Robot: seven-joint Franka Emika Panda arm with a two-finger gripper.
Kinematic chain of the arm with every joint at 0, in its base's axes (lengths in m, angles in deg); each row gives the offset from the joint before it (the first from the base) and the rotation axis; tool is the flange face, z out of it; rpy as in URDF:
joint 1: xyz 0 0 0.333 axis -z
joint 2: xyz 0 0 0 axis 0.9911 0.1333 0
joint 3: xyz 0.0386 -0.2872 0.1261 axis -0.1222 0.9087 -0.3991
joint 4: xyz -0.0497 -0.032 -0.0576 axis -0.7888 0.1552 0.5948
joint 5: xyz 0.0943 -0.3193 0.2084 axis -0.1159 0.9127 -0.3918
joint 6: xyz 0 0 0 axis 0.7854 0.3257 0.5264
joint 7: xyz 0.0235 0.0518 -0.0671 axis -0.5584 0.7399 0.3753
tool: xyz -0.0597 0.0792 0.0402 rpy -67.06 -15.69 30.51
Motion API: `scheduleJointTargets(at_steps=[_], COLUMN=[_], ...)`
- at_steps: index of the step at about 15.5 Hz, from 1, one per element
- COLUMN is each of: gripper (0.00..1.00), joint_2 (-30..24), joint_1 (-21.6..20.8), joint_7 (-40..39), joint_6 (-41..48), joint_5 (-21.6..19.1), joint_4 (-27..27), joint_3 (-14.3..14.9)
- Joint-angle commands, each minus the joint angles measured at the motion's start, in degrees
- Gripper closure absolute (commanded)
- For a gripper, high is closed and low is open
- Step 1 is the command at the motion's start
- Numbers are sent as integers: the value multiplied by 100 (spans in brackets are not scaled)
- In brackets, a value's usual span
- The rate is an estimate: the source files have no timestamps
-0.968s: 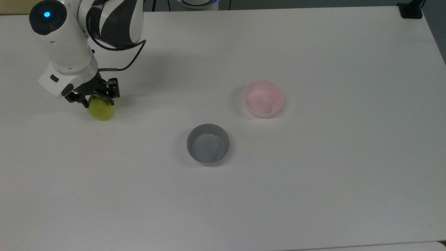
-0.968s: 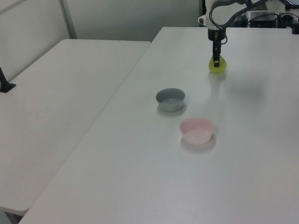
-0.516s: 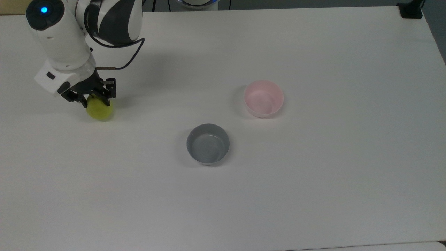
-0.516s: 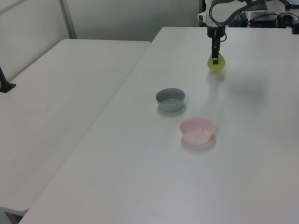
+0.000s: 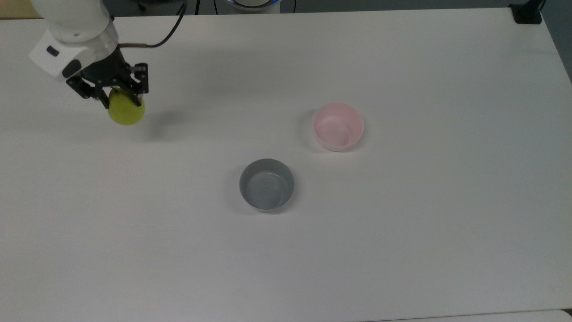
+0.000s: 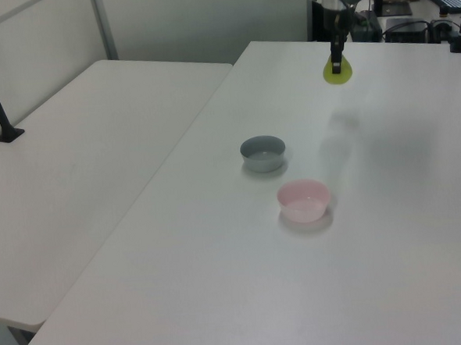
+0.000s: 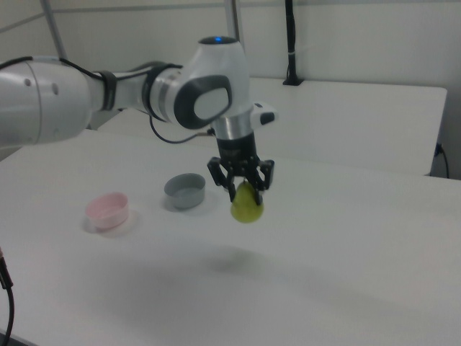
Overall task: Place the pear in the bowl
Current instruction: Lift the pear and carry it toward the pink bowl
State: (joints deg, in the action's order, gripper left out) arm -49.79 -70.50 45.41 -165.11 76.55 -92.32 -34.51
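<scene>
Gripper (image 5: 119, 96) clamped on the pear (image 5: 127, 111), fingers pinching its upper part, fruit hanging below them. Pear clear of the white worktop (image 5: 402, 223): in the right view, pear (image 7: 247, 205) held in the air under the gripper (image 7: 243, 189) with its shadow on the surface below. In the left view, pear (image 6: 338, 70) at the far end of the worktop, gripper (image 6: 336, 57) straight above it. Pink bowl (image 5: 338, 126) upright on the worktop, nothing inside, well apart from the pear, toward the top view's right. Grey bowl (image 5: 267, 184) near the pink one, lower and toward the top view's left of it, also with nothing inside. In the right view, pink bowl (image 7: 107, 210) and grey bowl (image 7: 184, 190) side by side, both to the right view's left of the pear.
</scene>
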Motion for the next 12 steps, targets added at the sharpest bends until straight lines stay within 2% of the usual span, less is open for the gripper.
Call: scheduleJointTargets(at_steps=[1,3,8,12], gripper=[100,100,100,100], joint_2=[-516,-701,-737,-1078], joint_1=[-349,-376,-551,-771], joint_7=[242,338,576,717], joint_6=[713,1047,2365,2596], joint_5=[-32,-58,-330,-515], joint_4=[125,273,1030,969], joint_3=[14,14,5,-30])
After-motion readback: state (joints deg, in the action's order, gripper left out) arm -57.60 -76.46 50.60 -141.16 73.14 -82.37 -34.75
